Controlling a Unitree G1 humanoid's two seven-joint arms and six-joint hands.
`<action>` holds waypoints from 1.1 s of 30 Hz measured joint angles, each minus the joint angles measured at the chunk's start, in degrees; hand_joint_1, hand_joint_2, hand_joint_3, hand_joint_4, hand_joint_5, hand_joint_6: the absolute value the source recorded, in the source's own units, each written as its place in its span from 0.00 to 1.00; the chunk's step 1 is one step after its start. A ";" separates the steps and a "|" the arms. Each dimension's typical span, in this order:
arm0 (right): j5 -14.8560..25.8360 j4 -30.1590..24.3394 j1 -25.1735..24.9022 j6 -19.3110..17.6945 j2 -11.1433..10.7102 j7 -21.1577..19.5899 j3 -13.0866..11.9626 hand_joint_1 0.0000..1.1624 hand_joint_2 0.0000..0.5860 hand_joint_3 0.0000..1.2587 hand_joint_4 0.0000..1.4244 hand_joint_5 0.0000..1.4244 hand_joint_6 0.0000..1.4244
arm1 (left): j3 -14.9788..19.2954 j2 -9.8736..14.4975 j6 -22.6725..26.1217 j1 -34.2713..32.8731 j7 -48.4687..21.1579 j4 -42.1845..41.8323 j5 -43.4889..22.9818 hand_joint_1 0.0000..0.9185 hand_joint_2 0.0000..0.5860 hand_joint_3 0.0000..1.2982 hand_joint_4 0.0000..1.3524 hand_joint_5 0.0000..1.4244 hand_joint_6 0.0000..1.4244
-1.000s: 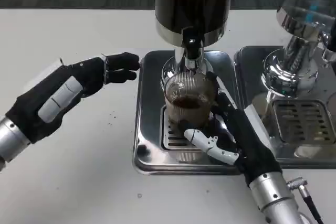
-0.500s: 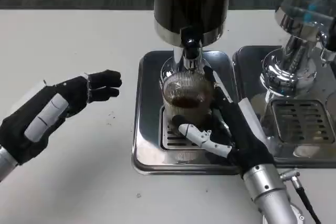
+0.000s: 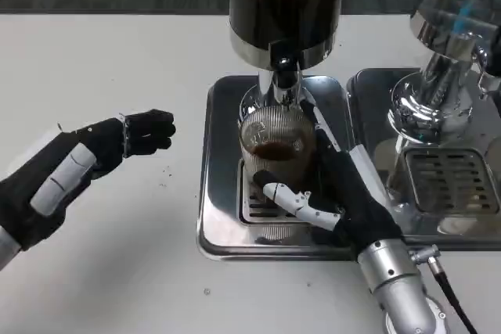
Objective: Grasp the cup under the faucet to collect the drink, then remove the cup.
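Observation:
A clear ribbed cup (image 3: 272, 140) with dark drink in it stands on the drip grate of a steel tray (image 3: 221, 217), right under the faucet (image 3: 283, 76) of a dark dispenser (image 3: 286, 5). My right hand (image 3: 337, 189) wraps around the cup from the right, thumb across its near side and fingers behind it. My left hand (image 3: 74, 170) hovers over the table left of the tray, holding nothing, fingers loosely curled and pointing toward the dispenser.
A second steel dispenser (image 3: 450, 44) with its own drip tray (image 3: 450, 185) stands close on the right, next to my right forearm. A cable (image 3: 454, 303) runs by the right wrist. White table (image 3: 117, 271) stretches left and front.
My left hand has drawn back to the left and down, away from the dispenser. The right hand stays around the cup, its forearm shifted slightly left.

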 measured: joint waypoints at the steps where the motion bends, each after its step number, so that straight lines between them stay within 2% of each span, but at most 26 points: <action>1: -0.14 0.15 -0.09 -0.01 0.01 -0.31 0.12 0.57 0.38 0.02 0.03 0.10 0.12 | 0.00 0.01 0.00 0.01 0.00 0.00 0.00 0.00 0.22 0.23 0.18 0.17 0.13; 10: -3.16 0.41 -0.84 1.55 0.28 -3.93 1.40 0.62 0.36 0.07 0.10 0.18 0.21 | 0.07 0.12 0.00 0.24 0.56 0.00 0.00 0.00 0.22 0.24 0.20 0.18 0.13; 20: -4.56 0.75 -1.07 2.40 0.61 -6.63 3.03 0.62 0.35 0.14 0.14 0.23 0.27 | 0.08 0.15 0.01 1.21 0.96 0.00 0.00 0.00 0.22 0.26 0.21 0.19 0.13; 27: -5.79 1.61 -1.22 2.59 1.12 -9.66 4.00 0.62 0.34 0.23 0.23 0.30 0.40 | 0.08 0.16 0.02 1.59 1.16 -0.03 0.00 0.00 0.22 0.27 0.23 0.20 0.13; 33: -7.92 3.23 -1.51 2.08 2.01 -14.61 5.13 0.62 0.34 0.27 0.29 0.38 0.55 | 0.08 0.19 0.07 2.00 1.34 -0.19 0.00 0.00 0.22 0.27 0.23 0.21 0.13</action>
